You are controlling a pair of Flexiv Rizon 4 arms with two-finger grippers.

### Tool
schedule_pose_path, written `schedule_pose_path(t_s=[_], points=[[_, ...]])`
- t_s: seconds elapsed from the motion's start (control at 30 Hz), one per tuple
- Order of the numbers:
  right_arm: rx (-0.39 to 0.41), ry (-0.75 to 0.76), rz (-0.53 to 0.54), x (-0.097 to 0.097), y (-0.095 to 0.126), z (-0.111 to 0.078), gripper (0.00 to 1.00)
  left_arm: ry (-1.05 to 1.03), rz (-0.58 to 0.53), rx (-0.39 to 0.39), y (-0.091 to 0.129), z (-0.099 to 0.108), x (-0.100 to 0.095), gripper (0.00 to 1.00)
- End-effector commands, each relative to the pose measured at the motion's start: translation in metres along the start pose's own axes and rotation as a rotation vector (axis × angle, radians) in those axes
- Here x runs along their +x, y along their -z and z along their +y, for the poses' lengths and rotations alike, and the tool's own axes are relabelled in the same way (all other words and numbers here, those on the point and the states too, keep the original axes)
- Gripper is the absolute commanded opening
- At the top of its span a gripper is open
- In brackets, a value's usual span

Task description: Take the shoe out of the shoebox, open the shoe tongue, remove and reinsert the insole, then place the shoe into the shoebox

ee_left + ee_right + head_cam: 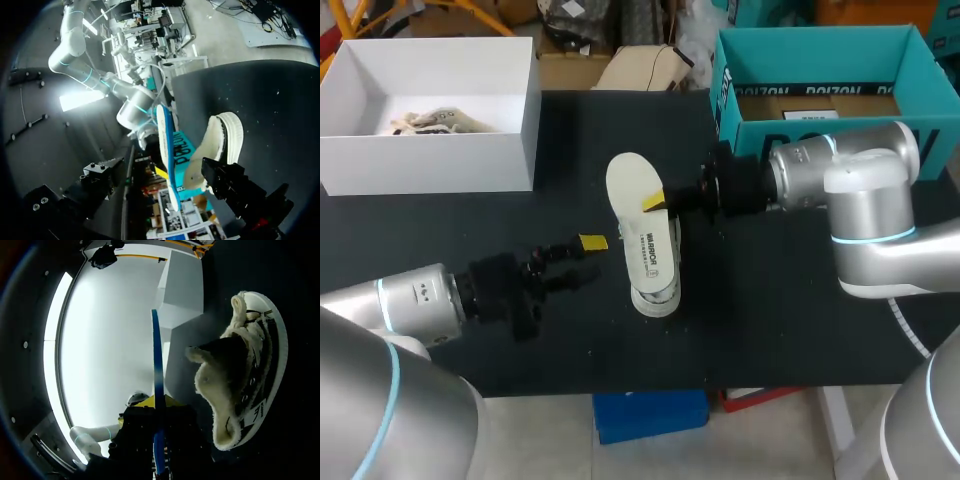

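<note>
A white insole (pixel 642 215) with a blue underside is held above the table's middle, and my right gripper (pixel 658 203) is shut on its edge. In the right wrist view the insole (pixel 158 370) shows edge-on between the fingers (pixel 145 412). The cream fleece-lined shoe (pixel 235 375) with its white sole stands upright beneath the insole. In the head view only one end of the shoe (pixel 655 298) shows under the insole. My left gripper (pixel 588 258) stands open just left of the shoe and holds nothing. Ahead of it, the left wrist view takes in the insole (pixel 167 155) and the shoe (pixel 220 145).
A white open box (pixel 430 165) stands at the back left with cream material (pixel 435 122) inside. A teal shoebox (pixel 730 90) stands at the back right, behind my right arm (pixel 865 200). The table is black.
</note>
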State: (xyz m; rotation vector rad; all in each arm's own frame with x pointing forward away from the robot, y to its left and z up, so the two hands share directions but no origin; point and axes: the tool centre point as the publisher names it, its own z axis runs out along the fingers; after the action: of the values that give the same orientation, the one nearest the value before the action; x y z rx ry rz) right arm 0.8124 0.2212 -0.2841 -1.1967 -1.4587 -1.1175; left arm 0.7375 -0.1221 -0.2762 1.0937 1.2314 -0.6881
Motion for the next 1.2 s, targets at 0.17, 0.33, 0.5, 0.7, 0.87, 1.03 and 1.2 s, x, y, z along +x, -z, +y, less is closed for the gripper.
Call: schedule_pose_path(t_s=[0.17, 0.33, 0.5, 0.7, 0.87, 1.03, 1.2], points=[[-0.001, -0.001, -0.002, 0.0, -0.001, 0.0, 0.0, 0.0, 0.015, -0.071, -0.009, -0.002, -0.001, 1.0], [-0.001, -0.001, -0.002, 0.0, -0.001, 0.0, 0.0, 0.0, 0.015, -0.071, -0.009, -0.002, -0.001, 1.0], [-0.001, -0.001, -0.002, 0.0, -0.001, 0.0, 0.0, 0.053, -0.03, -0.054, -0.011, 0.005, 0.003, 1.0], [-0.001, -0.001, -0.002, 0.0, -0.001, 0.0, 0.0, 0.09, -0.144, 0.006, -0.022, 0.021, 0.007, 1.0], [-0.001, -0.001, -0.002, 0.0, -0.001, 0.0, 0.0, 0.046, -0.142, 0.04, -0.037, 0.03, 0.012, 1.0], [-0.001, -0.001, -0.002, 0.0, -0.001, 0.0, 0.0, -0.001, -0.153, 0.068, -0.048, 0.037, 0.013, 1.0], [-0.001, -0.001, -0.002, 0.0, -0.001, 0.0, 0.0, -0.005, -0.167, 0.075, -0.054, 0.04, 0.012, 1.0]])
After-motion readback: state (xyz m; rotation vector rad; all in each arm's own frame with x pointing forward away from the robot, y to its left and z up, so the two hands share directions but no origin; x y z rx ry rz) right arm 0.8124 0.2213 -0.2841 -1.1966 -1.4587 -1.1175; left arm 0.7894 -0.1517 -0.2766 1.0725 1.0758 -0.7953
